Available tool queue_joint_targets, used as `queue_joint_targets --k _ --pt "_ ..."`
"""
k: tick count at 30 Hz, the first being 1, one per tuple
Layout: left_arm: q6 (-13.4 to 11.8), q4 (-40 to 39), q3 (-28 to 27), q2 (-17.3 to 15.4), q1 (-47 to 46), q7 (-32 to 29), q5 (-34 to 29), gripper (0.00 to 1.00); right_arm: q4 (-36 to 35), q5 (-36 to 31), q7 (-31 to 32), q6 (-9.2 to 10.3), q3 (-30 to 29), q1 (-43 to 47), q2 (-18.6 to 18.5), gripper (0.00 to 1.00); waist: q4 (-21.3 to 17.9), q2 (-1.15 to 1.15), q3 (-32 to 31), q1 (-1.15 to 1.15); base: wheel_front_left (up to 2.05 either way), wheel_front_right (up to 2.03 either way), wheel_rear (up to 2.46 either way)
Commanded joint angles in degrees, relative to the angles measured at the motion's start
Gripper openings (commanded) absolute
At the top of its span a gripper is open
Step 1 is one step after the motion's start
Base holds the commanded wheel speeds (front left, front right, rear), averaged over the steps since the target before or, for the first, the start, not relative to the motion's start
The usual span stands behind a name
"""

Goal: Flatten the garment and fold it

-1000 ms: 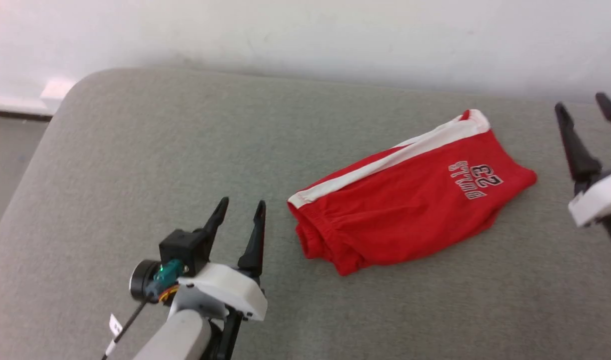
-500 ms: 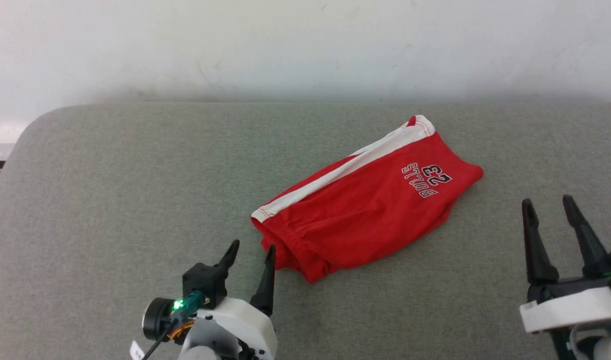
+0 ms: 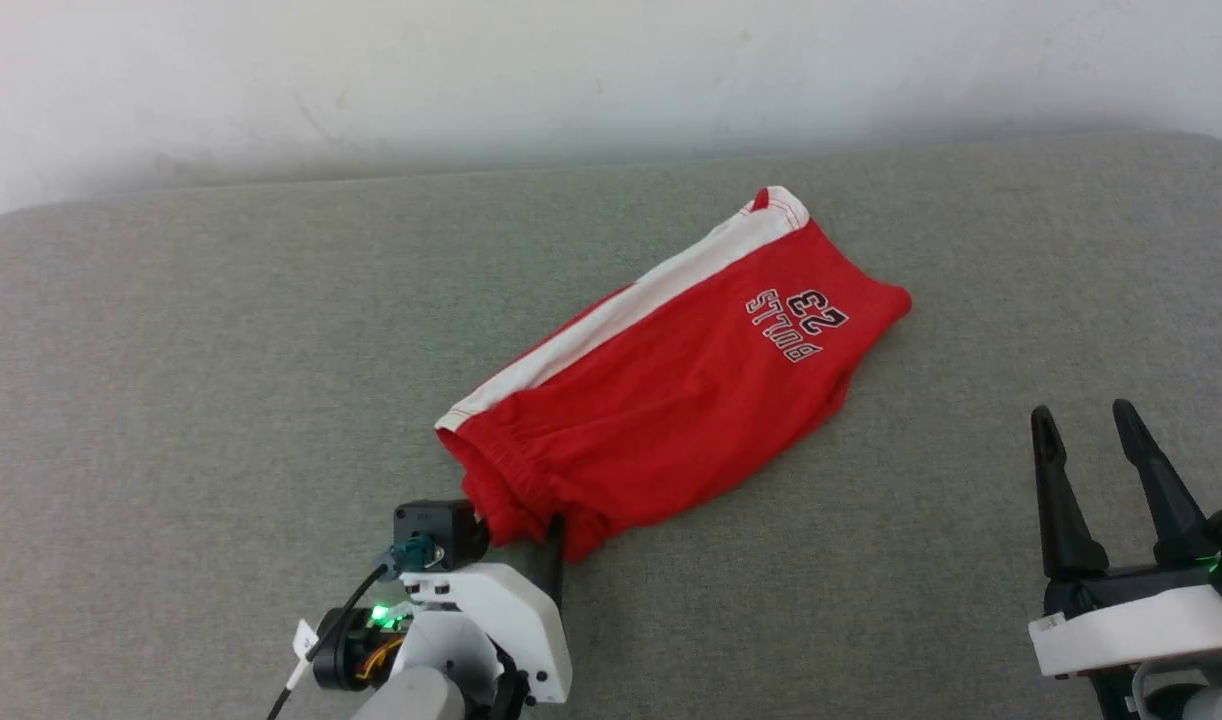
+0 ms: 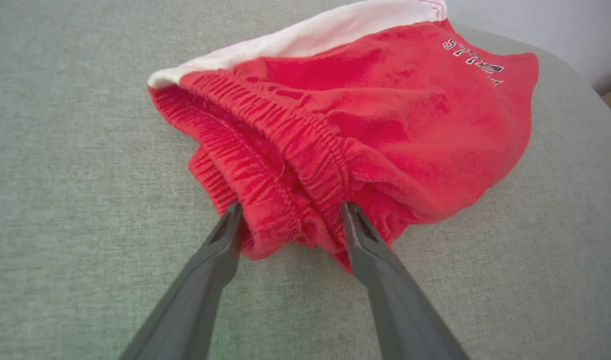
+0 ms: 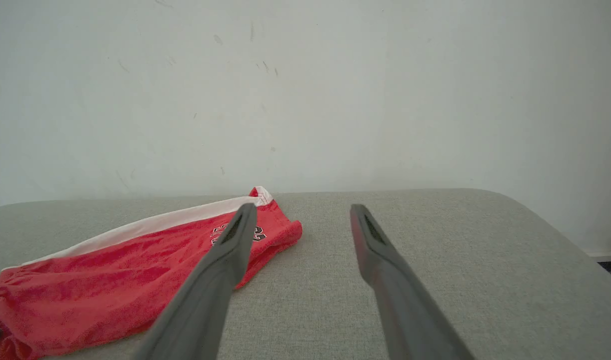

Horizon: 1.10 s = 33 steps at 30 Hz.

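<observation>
The left gripper (image 4: 290, 210) has a white casing (image 3: 501, 612), 2 dark fingers (image 4: 205, 280), black cable (image 3: 356, 597).

Spread tool (image 5: 303, 208), red garment (image 5: 110, 260) lying left

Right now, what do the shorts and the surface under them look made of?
Shorts: thin, soft matte knit, perhaps cotton or polyester; it gathers at the waistband and sags in folds. Surface: grey woven upholstery, likely padded; fine weave, rounded corners.
</observation>
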<state>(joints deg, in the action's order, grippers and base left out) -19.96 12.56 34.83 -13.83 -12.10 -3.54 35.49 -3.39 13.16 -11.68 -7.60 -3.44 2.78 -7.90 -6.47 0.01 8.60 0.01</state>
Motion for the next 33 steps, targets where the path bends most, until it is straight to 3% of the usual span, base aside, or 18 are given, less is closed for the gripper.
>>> queue_joint_targets --k 1,6,10,11,12,15,19,29,33 --pt "-0.6 0.5 -0.2 -0.1 -0.7 -0.3 0.0 1.0 -0.3 0.3 -0.1 0.11 0.0 -0.5 0.3 1.0 -1.1 -0.01 1.2 -0.01 0.0 0.0 0.0" --pt "-3.2 3.1 1.0 -0.7 -1.1 -4.4 -0.9 1.0 0.0 0.9 -0.5 0.11 0.5 -1.5 0.8 1.0 -1.6 -0.01 3.0 -0.01 0.0 0.0 0.0" --pt "-1.5 4.7 2.5 0.3 -1.3 -6.9 0.2 1.0 0.8 1.5 -0.8 0.11 0.5 -2.3 0.9 1.0 -1.4 -0.01 3.9 -0.01 0.0 0.0 0.0" --pt "-0.8 5.2 3.1 0.5 -1.3 -7.7 0.5 0.23 1.1 1.5 -0.8 0.11 0.6 -2.6 0.7 1.0 -1.3 -0.01 4.0 -0.01 0.0 0.0 0.0" --pt "-0.1 5.5 3.6 0.7 -1.4 -8.3 0.8 0.0 1.3 1.5 -0.6 0.11 0.8 -3.0 0.5 1.0 -1.2 -0.01 4.1 -0.01 0.0 0.0 0.0" --pt "1.7 5.8 4.8 1.2 -1.7 -8.8 1.1 0.0 1.8 1.4 0.1 0.11 1.3 -4.3 -0.8 1.0 -0.1 -0.01 4.0 -0.01 0.0 0.0 0.0" --pt "2.0 5.3 4.8 1.5 -2.3 -5.7 0.2 0.0 3.1 1.1 4.0 0.11 2.1 -6.9 -3.9 1.0 2.4 -0.01 3.3 -0.01 0.0 0.0 0.0" --pt "2.4 -1.3 5.7 2.2 -5.3 -0.4 -2.9 0.0 15.4 6.7 29.9 0.11 6.0 -22.4 -10.9 1.0 9.3 -0.01 5.1 -0.01 0.0 0.0 0.0" --pt "3.0 -2.9 7.0 3.1 -6.4 0.0 -3.7 0.0 24.3 9.6 37.9 0.11 5.6 -30.0 -10.8 1.0 11.4 -0.01 6.4 -0.01 0.0 0.0 0.0"
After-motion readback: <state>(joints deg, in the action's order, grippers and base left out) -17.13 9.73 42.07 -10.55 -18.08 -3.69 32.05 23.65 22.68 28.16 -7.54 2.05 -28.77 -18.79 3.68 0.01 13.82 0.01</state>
